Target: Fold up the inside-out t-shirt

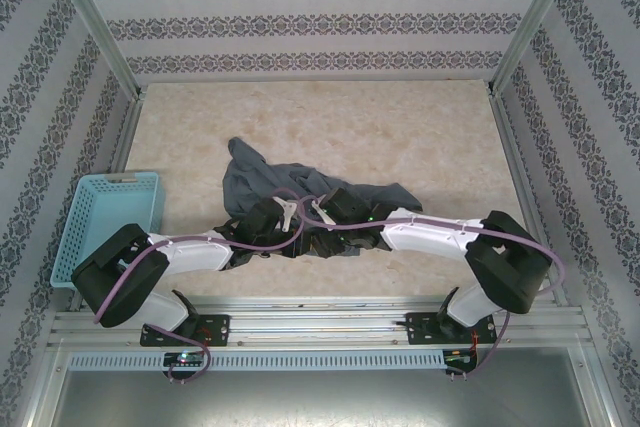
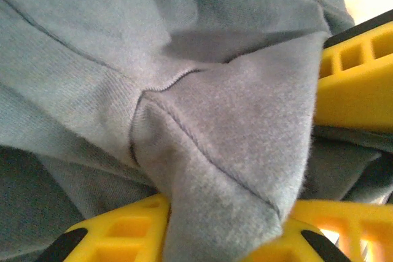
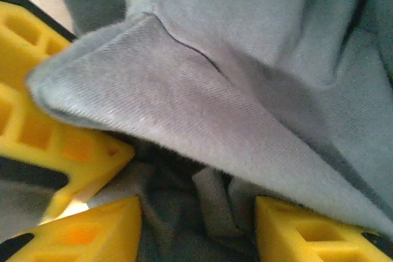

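From above, the dark slate-grey t-shirt (image 1: 255, 182) lay crumpled at the near middle of the bench (image 1: 420, 137), with a light-blue basket (image 1: 105, 217) to its left. The wrist views showed stitched seams up close but no readable label. The left fingers (image 2: 123, 231) pinched a fold of cloth, while the right fingers (image 3: 92, 231) stood spread, with loose cloth between them.

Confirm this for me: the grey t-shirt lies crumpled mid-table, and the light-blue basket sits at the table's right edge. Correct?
Not quite. The light-blue basket sits at the left edge of the table, not the right; the top external view shows it. The grey t-shirt does lie crumpled mid-table.
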Robot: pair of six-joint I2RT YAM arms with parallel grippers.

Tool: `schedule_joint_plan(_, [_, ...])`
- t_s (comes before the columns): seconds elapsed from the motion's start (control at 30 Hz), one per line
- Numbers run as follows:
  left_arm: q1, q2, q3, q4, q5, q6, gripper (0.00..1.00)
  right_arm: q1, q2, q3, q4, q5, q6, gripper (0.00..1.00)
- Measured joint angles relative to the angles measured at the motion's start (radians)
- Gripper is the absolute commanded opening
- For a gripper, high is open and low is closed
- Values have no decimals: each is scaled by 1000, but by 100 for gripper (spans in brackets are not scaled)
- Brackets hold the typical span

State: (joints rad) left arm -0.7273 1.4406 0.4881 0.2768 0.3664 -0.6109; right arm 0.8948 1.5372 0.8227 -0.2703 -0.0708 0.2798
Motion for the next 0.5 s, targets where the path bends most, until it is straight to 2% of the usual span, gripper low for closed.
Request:
schedule_joint_plan(0.13, [0, -3, 0, 0, 0, 0, 21, 0, 17, 2, 0, 23, -2, 20])
schedule_joint_plan(0.2, [0, -4, 0, 1, 0, 0, 21, 0, 13, 2, 1, 27, -4, 12])
schedule_joint_plan(0.37, [0, -4, 0, 0, -11, 0, 19, 0, -76, -23, 19, 0, 0, 0])
schedule_joint_plan(0.5, [0, -4, 0, 0, -23, 0, 19, 0, -195, -92, 70, -38, 12, 0])
